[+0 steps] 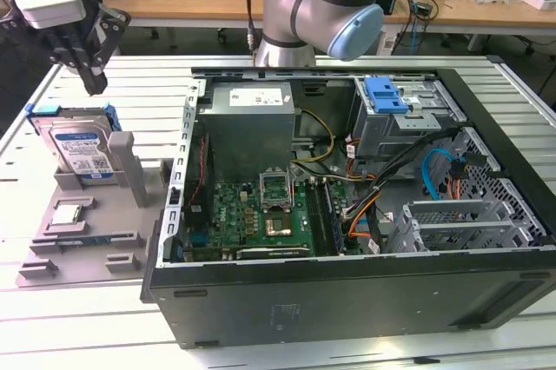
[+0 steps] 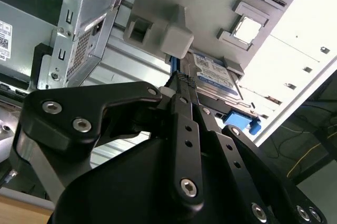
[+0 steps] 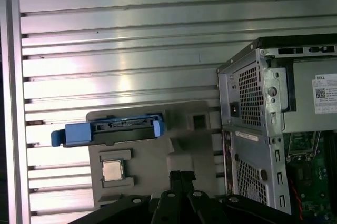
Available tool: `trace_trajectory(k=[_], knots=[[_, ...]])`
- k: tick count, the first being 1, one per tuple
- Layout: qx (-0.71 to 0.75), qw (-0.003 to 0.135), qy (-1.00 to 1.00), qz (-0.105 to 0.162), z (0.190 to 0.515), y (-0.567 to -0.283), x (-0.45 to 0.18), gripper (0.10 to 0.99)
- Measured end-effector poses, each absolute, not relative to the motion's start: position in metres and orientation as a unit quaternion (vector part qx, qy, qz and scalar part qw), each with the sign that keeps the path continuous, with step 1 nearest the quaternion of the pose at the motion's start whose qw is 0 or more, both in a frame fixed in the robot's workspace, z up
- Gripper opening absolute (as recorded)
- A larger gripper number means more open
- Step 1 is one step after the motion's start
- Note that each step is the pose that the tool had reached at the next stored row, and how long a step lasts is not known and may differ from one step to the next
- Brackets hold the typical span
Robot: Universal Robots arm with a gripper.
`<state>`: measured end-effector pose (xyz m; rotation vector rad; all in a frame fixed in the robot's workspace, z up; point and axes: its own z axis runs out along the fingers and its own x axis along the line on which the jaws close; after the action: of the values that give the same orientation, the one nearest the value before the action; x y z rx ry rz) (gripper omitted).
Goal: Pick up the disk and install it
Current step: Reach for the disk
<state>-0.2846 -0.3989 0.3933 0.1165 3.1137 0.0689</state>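
The disk (image 1: 80, 148) stands on edge in a slot of the grey fixture (image 1: 104, 240) at the exterior view's left, silver with a white-and-blue label and a blue carrier around it. My gripper (image 1: 93, 83) hangs just above it, slightly toward the back, apart from it. Its two black fingers are pressed together with nothing between them. In the first wrist view the disk (image 3: 110, 129) shows edge-on beyond the gripper (image 3: 181, 177). In the second wrist view the disk's label (image 2: 216, 72) shows past the gripper (image 2: 181, 83).
An open computer case (image 1: 486, 279) lies to the exterior view's right of the fixture, with a blue bracket (image 1: 386, 94) in its drive bay. A small square silver chip (image 1: 68, 214) sits on the fixture. The slatted metal table (image 1: 35, 109) runs under everything.
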Motion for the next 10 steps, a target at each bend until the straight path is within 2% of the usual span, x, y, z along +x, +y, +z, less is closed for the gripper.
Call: trace_trajectory(k=[10], knots=[[0.037,0.012,0.999,0.022,0.393,-0.399,-0.301,0.106]])
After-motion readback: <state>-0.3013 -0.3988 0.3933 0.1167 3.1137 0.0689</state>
